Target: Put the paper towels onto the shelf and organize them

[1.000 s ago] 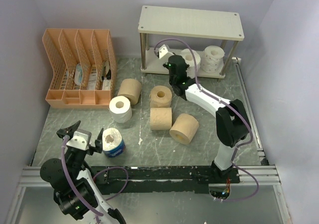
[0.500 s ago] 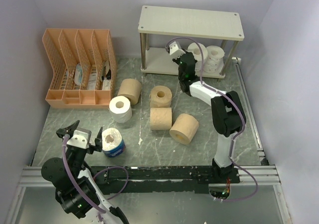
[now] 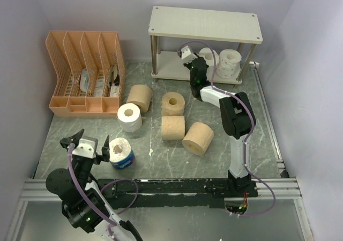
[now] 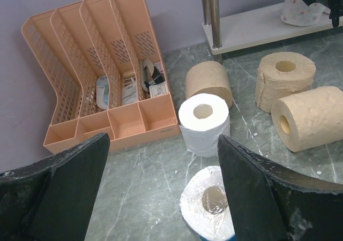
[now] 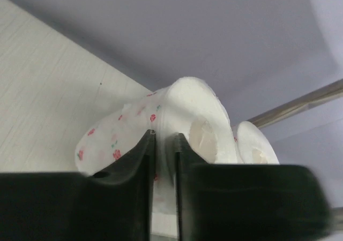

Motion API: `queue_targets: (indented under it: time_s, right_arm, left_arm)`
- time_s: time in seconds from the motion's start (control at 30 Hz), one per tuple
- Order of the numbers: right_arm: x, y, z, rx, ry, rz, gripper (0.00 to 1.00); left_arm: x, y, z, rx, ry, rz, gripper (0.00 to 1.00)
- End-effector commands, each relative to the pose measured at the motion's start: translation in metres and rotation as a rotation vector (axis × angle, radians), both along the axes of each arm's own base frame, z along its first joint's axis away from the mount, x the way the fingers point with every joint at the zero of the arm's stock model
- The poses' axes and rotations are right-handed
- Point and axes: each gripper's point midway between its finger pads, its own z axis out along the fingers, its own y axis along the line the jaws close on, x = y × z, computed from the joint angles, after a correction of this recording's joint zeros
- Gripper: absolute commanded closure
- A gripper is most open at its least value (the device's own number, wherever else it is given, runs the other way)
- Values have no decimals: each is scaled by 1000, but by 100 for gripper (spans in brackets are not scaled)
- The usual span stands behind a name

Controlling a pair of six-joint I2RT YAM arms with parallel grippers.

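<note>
The shelf [image 3: 206, 24] stands at the back right. My right gripper [image 3: 197, 59] reaches onto its lower board [image 3: 166, 69], shut on the wall of a white flower-speckled paper towel roll [image 5: 187, 110], gripper [image 5: 162, 136]. A second white speckled roll [image 3: 229, 62] stands just beyond it. On the table lie three tan rolls [image 3: 140, 97] [image 3: 173, 127] [image 3: 198, 138], a fourth tan roll [image 3: 173, 103] standing, and a white roll [image 3: 129, 117]. My left gripper [image 3: 88, 144] is open and empty beside the blue-wrapped roll [image 4: 209, 209].
An orange mesh file organizer [image 3: 86, 72] with small items stands at the back left. Grey walls close in the left, back and right. Shelf posts [image 4: 213, 16] frame the lower tier. A metal rail [image 3: 161, 187] runs along the near edge.
My right arm has stretched farther back and right into the shelf's lower tier, carrying the white roll closer to the other white roll. The left arm has hardly moved.
</note>
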Motion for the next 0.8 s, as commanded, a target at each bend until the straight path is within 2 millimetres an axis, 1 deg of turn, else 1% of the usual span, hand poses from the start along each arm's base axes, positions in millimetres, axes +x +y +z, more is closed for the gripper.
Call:
queue_targets:
  time_s: [0.0,0.03,0.07,0.1,0.17,0.2,0.33,0.4,0.47,0.5,0.53,0.57,0.6,0.7,0.77]
  right_arm:
    - [7,-15,34,96,-116,-56,68]
    - [4,-15,42,118,-141,-62,48]
    - [1,-17,42,131,-144,-72,11]
    - [-4,-17,48,147,-157,-79,1]
    - [-14,-18,55,167,-173,-94,0]
    - [-23,-16,65,181,-194,-94,0]
    - [-67,-6,92,235,-289,-85,0]
    - [-94,3,111,276,-327,-65,0]
    - [-128,21,130,334,-360,-11,0]
    - [-147,35,135,357,-359,32,0]
    - [-166,43,138,375,-347,66,0]
    - [-188,49,149,417,-336,100,0]
    - [-203,54,149,466,-296,121,0]
    - [-238,77,121,683,-18,267,0]
    - [-257,75,101,757,76,289,0]
  left_arm:
    - [1,-2,2,9,-11,2,6]
    - [1,-1,2,10,-12,6,6]
    - [2,-1,2,10,-12,10,6]
    - [2,-1,2,11,-12,13,6]
    - [3,0,2,12,-11,21,6]
    - [3,1,2,12,-11,26,6]
    - [3,1,2,14,-10,31,7]
    - [3,1,1,14,-9,35,6]
    - [3,1,2,16,-10,35,6]
    - [3,1,2,18,-11,35,6]
    - [3,1,2,18,-11,34,6]
    - [3,1,2,19,-11,31,6]
    - [3,0,2,21,-11,26,6]
    - [3,-2,2,26,-10,20,6]
    - [2,-3,2,29,-10,10,6]
